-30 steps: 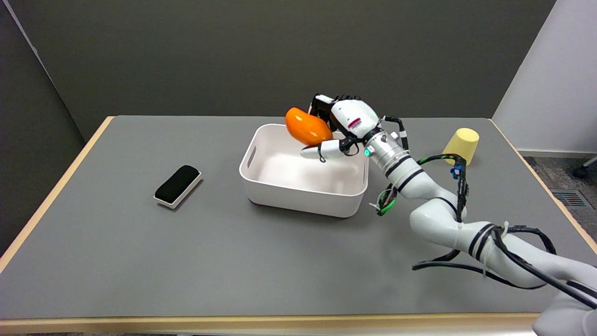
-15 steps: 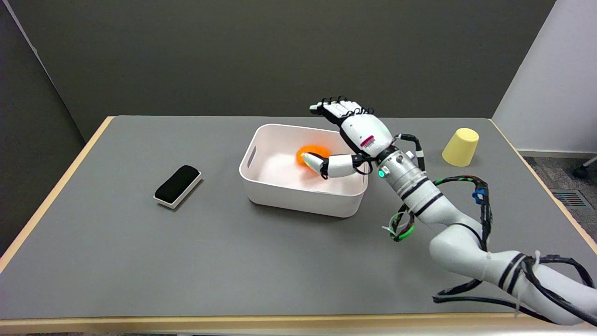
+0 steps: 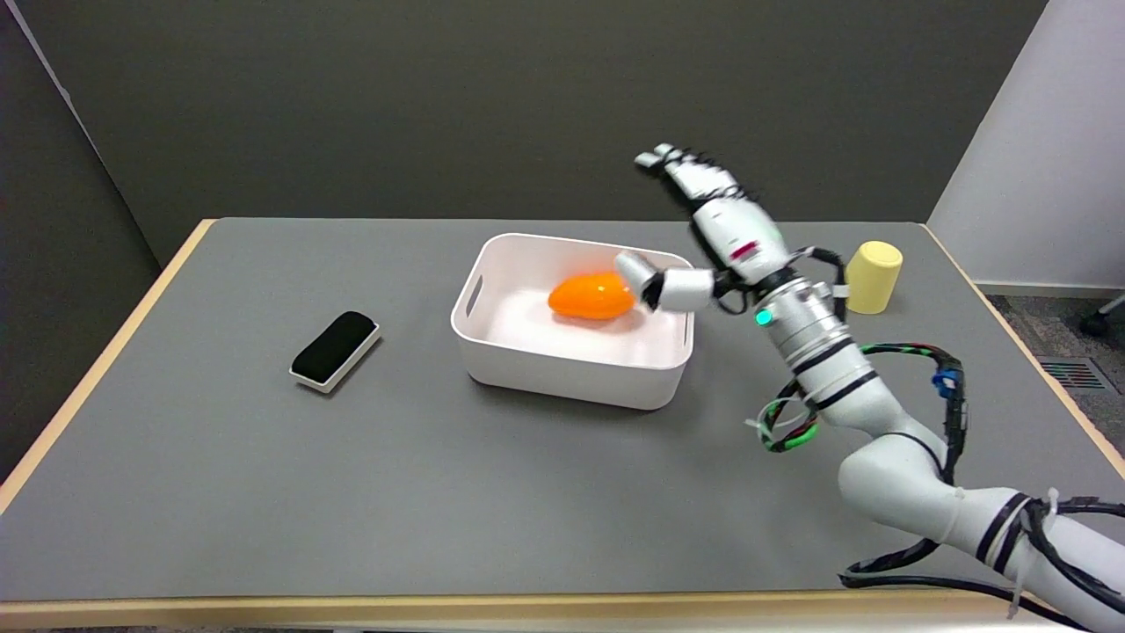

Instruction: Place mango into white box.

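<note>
The mango (image 3: 591, 296), lying just left of the hand's thumb, is showing a smooth, glossy orange skin that is catching a highlight. The white box (image 3: 571, 369) around it is looking like smooth, faintly sheeny plastic. The right hand (image 3: 716, 233) is wearing hard, glossy white shells with black parts between. The table (image 3: 352, 475) below is showing a matt grey top with a pale wood-like edge. Beyond the wrist, the yellow cup (image 3: 872, 277) is looking matt and smooth. Far left of the hand, the eraser (image 3: 335, 349) is showing a soft, matt black pad on a white base.
</note>
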`<move>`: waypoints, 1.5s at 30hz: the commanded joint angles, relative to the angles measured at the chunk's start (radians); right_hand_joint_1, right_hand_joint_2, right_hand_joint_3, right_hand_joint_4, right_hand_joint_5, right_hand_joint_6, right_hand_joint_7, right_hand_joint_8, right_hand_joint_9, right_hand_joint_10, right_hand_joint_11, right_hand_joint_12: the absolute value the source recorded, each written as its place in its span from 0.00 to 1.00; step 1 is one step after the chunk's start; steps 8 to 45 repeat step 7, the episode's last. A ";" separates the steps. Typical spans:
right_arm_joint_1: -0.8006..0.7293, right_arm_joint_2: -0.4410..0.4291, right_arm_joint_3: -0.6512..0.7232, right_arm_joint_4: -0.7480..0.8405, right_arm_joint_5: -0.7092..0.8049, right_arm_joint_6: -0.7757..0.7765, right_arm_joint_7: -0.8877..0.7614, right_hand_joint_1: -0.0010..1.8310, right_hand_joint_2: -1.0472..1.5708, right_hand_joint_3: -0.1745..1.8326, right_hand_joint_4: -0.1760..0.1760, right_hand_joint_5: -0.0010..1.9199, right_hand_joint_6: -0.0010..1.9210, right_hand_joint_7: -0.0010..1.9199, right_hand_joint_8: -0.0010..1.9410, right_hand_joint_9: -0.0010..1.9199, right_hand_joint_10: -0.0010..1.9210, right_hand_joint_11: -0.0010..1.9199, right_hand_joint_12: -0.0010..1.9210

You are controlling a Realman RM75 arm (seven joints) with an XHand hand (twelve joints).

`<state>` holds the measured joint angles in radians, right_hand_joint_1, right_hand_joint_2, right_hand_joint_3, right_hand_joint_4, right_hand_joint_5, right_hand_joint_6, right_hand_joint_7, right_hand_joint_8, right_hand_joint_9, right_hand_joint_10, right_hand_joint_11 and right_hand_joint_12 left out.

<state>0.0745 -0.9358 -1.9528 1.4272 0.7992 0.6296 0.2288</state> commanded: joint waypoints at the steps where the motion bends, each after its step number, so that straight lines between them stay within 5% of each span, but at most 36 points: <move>1: -0.098 0.197 0.080 -0.087 0.610 0.360 0.272 0.21 0.64 0.56 0.42 0.04 0.21 0.04 0.11 0.01 0.19 0.00 0.53; 7: -0.198 0.189 0.184 -0.119 0.571 0.400 0.530 0.19 0.64 0.57 0.49 0.04 0.19 0.05 0.12 0.01 0.25 0.00 0.54; 45: -0.198 0.189 0.184 -0.119 0.571 0.400 0.530 0.19 0.64 0.57 0.49 0.04 0.19 0.05 0.12 0.01 0.25 0.00 0.54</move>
